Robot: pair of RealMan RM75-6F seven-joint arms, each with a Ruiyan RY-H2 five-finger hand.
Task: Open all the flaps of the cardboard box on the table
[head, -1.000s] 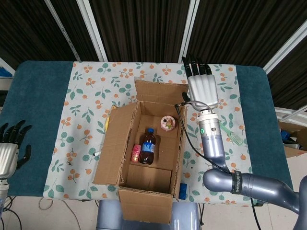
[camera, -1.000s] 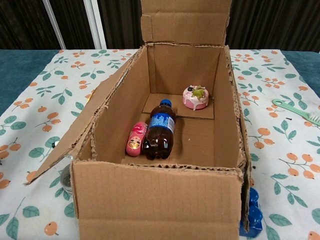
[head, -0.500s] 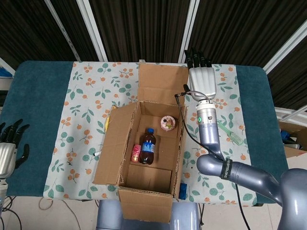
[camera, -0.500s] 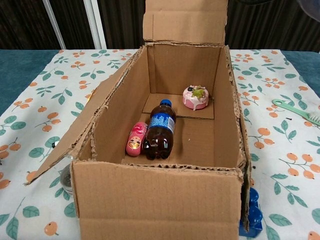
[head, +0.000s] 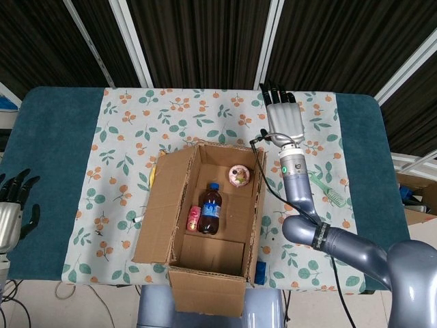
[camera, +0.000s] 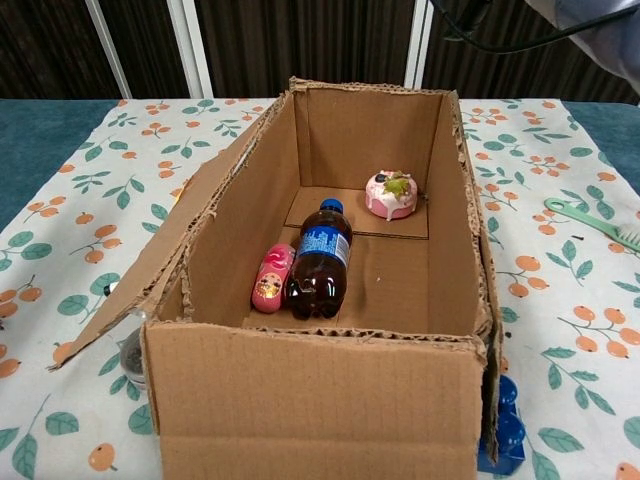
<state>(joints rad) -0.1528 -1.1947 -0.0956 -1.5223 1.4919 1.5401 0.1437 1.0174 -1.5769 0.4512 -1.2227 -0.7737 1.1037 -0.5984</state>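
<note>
Cardboard is what we track first: the cardboard box (head: 208,212) sits at the middle of the flowered tablecloth (head: 130,137), its top open to both cameras. Half a second ago the far flap stood upright above the back wall; now it is gone from both views, and the back rim (camera: 365,88) shows as a bare torn edge. We judge that the flap has been pushed over to the far side, so that flap counts as open.

The right hand (head: 284,123) lies beyond the far right corner of the box, above the cloth, palm down, fingers straight and close together, holding nothing. The left hand (head: 13,205) waits well apart at the left table edge, fingers spread and empty.

The left flap (head: 158,205) slopes outward and down toward the cloth. The near flap (head: 207,290) hangs down over the table edge. The right flap we cannot confirm: only a thin edge shows along the right wall (camera: 470,250), so it may hang straight down outside. If so, we judge the task nearly or fully done.

Hidden or unclear:
- The folded far flap lies behind the back wall, unseen.
- A blue object (camera: 503,430) at the near right corner is partly covered by the box.
- The bottle (head: 210,210), the pink item (head: 194,217) and the small cake (head: 240,175) inside are small in the head view.
- The chest view shows only a cable and part of the right arm at the top.
</note>
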